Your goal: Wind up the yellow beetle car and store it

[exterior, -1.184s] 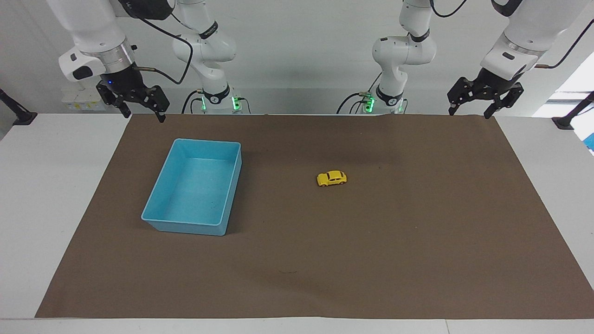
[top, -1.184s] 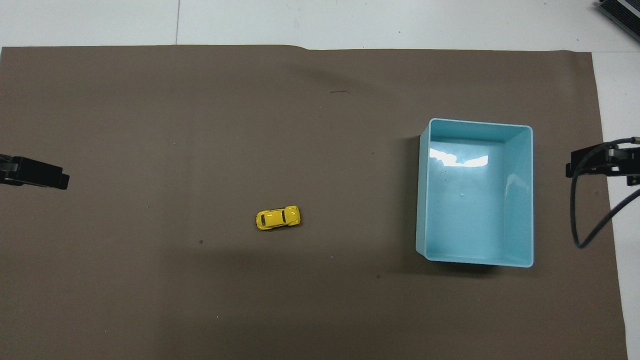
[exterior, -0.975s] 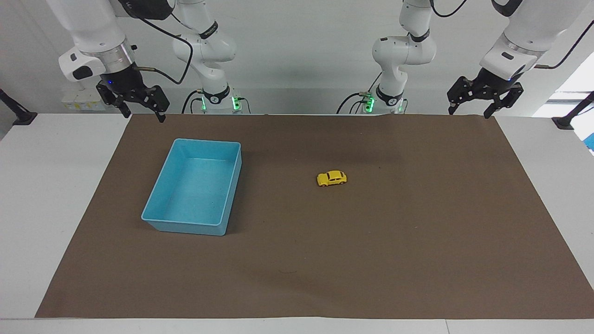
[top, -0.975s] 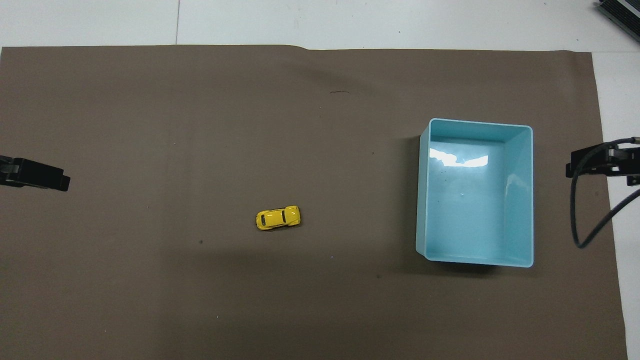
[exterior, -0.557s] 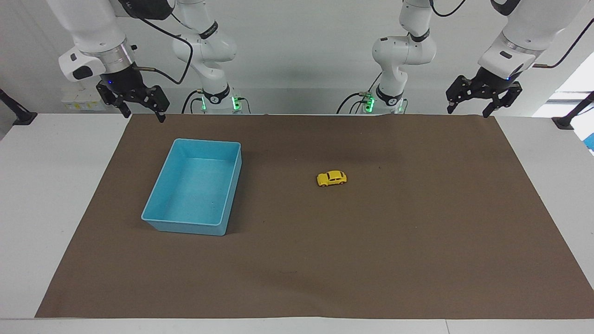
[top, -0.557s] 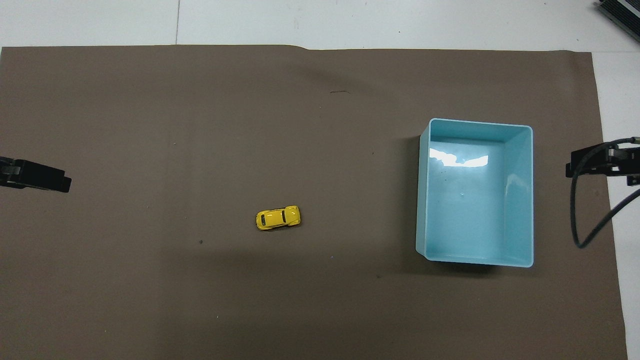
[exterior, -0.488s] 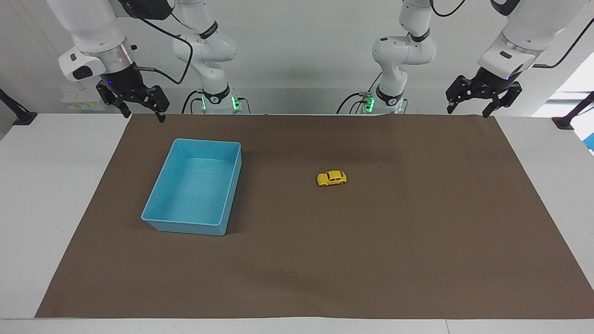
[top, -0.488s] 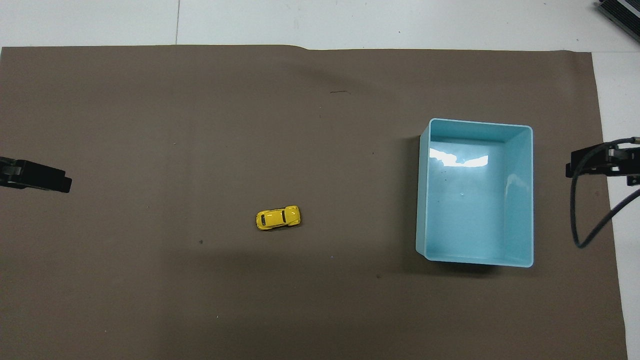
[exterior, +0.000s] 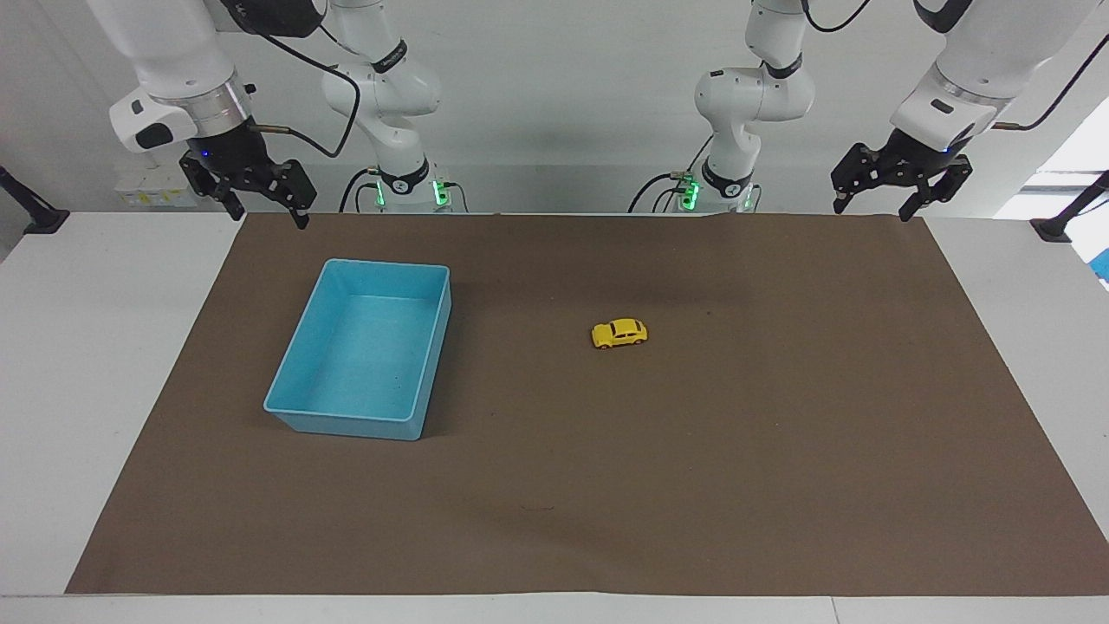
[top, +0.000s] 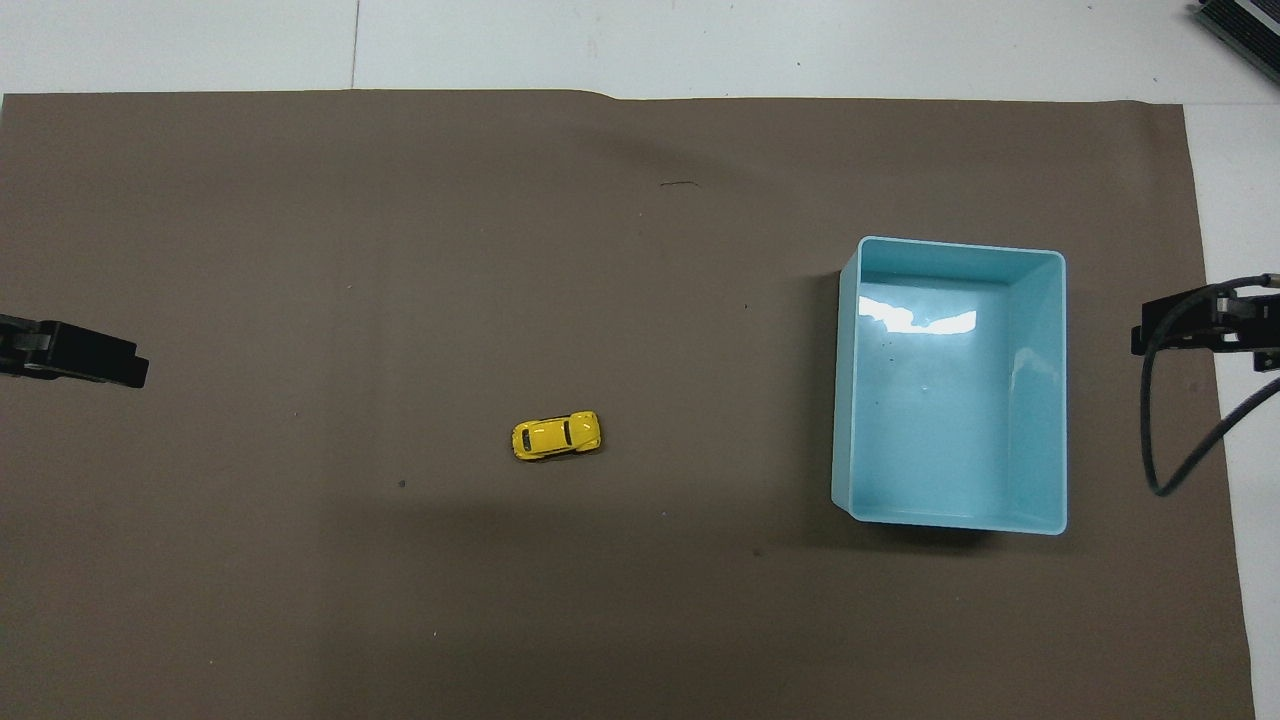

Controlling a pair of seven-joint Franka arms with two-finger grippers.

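A brown mat (exterior: 780,451) covers most of the white table (exterior: 104,347). The yellow beetle car (exterior: 619,334) stands on its wheels near the middle of the mat, with bare mat all around it and nothing between it and the left gripper. A light blue bin (exterior: 299,403) sits on the mat toward the right arm's end of the table, well apart from the car. The bin's long sides run from the robots' edge of the mat toward the mat's outer edge.

The left gripper (exterior: 869,208) hangs in the air over the mat's side at the left arm's end, about midway along it. Its fingers point down and are spread apart, holding nothing. In the overhead view only a dark tip (top: 75,365) of it shows.

The right gripper (exterior: 267,213) hangs over the mat's side at the right arm's end, beside the bin. Its fingers are spread and hold nothing. A black cable (top: 1165,440) loops below it in the overhead view.

The bin holds no object; only light reflections show on its floor.
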